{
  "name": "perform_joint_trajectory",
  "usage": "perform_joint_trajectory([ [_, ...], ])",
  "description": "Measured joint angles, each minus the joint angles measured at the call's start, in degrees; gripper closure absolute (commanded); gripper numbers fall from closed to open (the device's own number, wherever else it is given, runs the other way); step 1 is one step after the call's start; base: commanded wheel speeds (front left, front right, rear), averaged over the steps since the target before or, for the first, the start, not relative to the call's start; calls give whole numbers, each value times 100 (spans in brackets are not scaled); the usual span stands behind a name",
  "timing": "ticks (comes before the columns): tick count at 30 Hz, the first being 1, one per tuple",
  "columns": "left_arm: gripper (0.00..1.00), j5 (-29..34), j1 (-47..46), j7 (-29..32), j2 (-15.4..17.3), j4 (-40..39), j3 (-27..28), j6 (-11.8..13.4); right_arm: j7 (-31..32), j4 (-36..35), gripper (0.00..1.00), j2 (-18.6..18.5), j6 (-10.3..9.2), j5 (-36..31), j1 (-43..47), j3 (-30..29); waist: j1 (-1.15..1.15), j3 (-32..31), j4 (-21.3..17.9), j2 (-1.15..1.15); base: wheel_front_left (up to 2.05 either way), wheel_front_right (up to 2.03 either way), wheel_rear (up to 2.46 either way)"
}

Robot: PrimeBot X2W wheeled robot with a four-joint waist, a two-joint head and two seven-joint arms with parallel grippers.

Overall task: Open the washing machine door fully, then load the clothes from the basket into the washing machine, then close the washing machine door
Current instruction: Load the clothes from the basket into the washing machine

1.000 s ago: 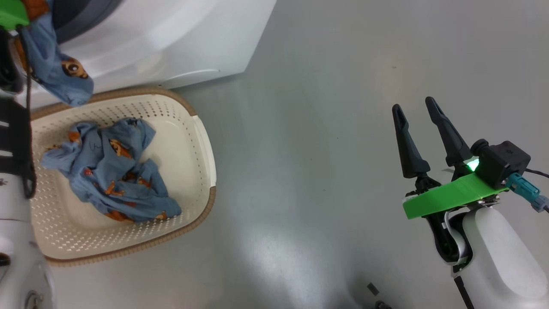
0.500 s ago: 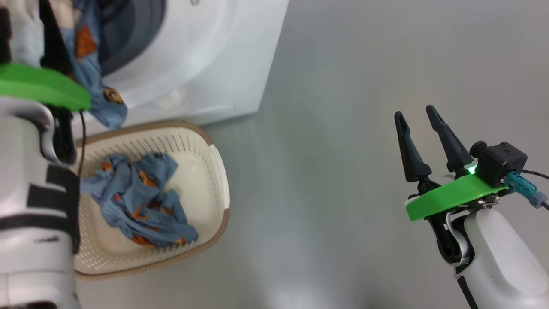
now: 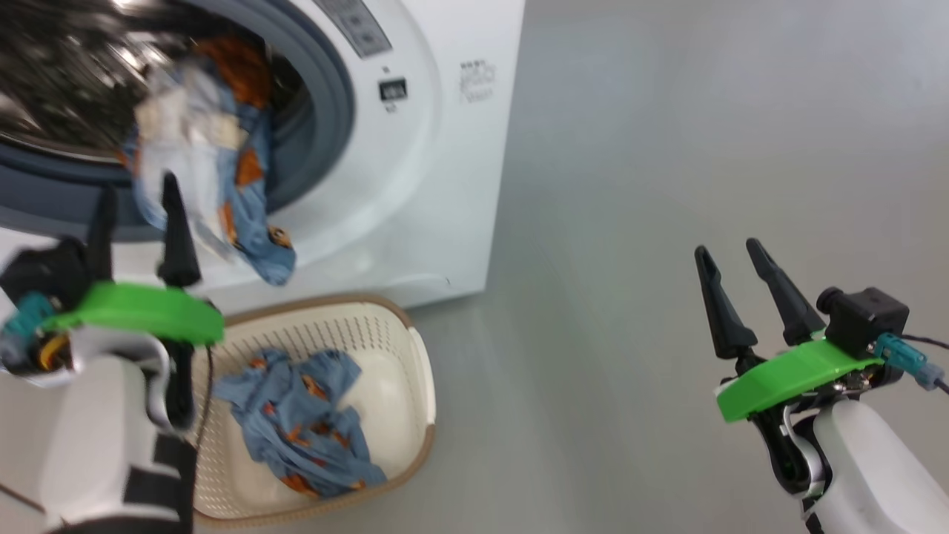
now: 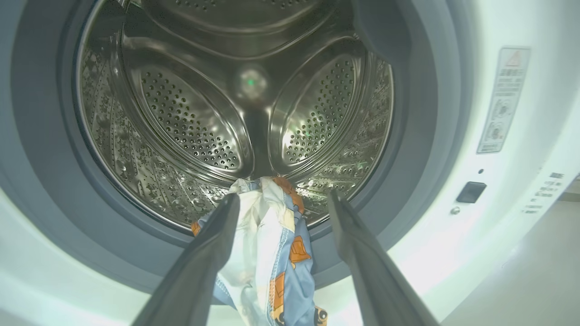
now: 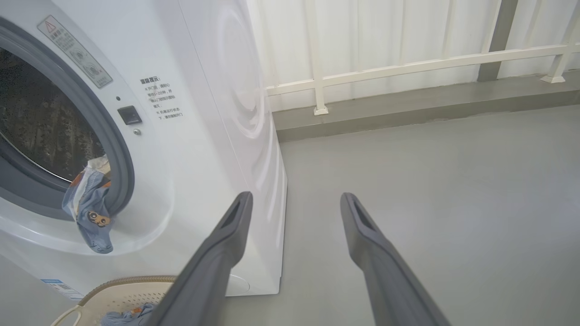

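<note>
The washing machine [image 3: 445, 185] stands at the upper left with its steel drum [image 4: 204, 113] exposed; the washing machine door is out of view. A blue, white and orange garment [image 4: 267, 240] hangs out of the drum over the grey rubber ring [image 4: 45, 158]. My left gripper [image 3: 139, 185] is open just in front of the drum mouth, with the hanging garment [image 3: 252, 222] between its spread fingers. More of the blue printed clothes [image 3: 296, 423] lie in the cream basket [image 3: 415, 356] on the floor below. My right gripper [image 3: 726, 248] stands open over bare floor, far to the right.
Grey floor [image 3: 630, 148] stretches to the right of the machine. In the right wrist view a white railing [image 5: 408, 68] and a raised kerb run along the wall behind the washing machine [image 5: 204, 113], and the garment [image 5: 90, 208] dangles from the ring above the basket [image 5: 127, 285].
The head view has swung up towards the machine. My left arm has moved back from the blue garment, which still hangs at the drum mouth. The right arm has risen a little.
</note>
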Motion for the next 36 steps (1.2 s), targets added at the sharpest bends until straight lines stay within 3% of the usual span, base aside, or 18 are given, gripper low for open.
perform_joint_trajectory([
  [18, 0, -164, 2340, 5, -212, -1337, -85, -14, 0, 11, 0, -152, 0, 85, 636, -12, 0, -1271, 589, 0, 0, 0, 0],
  [36, 0, -215, 2760, 5, -264, -1722, -224, -14, 1, -103, 0, -246, 0, 73, 681, -4, 0, -1475, 915, 0, 0, 0, 0],
])
